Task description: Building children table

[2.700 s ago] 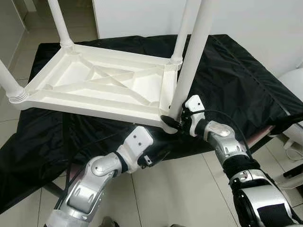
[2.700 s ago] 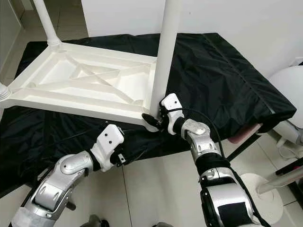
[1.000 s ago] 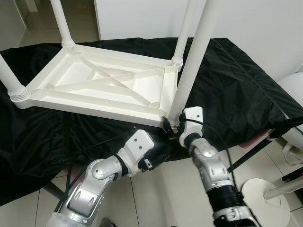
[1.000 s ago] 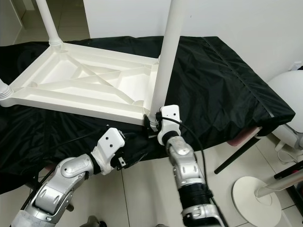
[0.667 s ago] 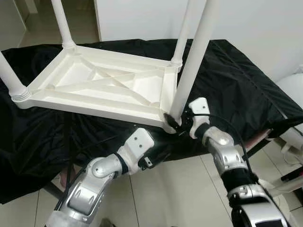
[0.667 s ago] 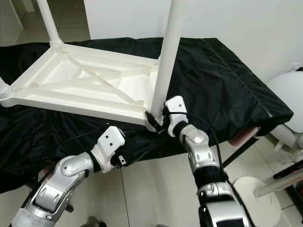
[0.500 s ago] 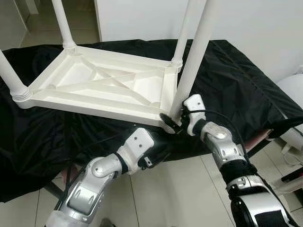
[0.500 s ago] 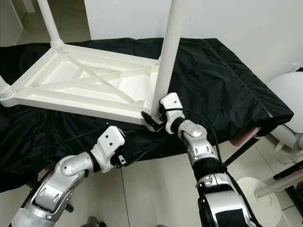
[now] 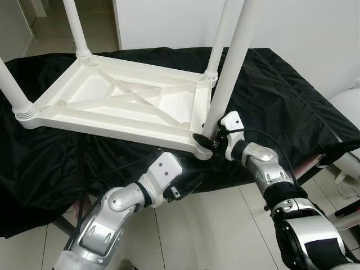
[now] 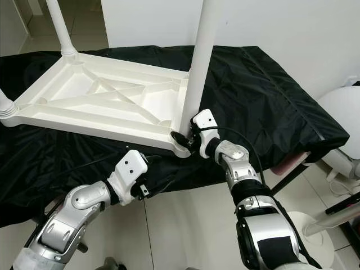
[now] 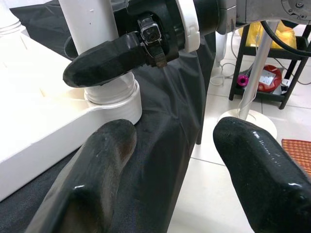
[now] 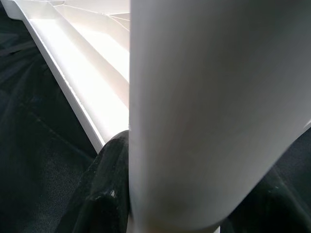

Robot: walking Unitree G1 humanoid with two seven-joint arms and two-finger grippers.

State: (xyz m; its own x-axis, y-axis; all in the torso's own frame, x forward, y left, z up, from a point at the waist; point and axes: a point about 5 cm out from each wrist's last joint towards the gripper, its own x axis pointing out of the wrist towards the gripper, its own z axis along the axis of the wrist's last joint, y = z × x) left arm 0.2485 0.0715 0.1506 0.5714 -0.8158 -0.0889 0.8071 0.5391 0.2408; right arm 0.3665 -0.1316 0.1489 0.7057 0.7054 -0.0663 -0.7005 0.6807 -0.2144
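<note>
Clamped around the near table leg (image 9: 228, 73) just above its socket: right gripper (image 9: 207, 140). Spread apart, empty, above the black-draped edge: left gripper (image 11: 170, 160). Upturned white tabletop (image 9: 118, 107) on black cloth (image 9: 281, 95). Likely seating the last leg; next, twisting home.

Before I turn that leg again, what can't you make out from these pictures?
- Near leg in its socket: how deeply it is seated, hidden inside the collar in every view.
- Right gripper: far finger hidden behind the leg in the left eye view.
- Leg tops: cut off by the upper edge of both eye views.
- Left gripper: in the eye views its fingers are lost against the black cover.
</note>
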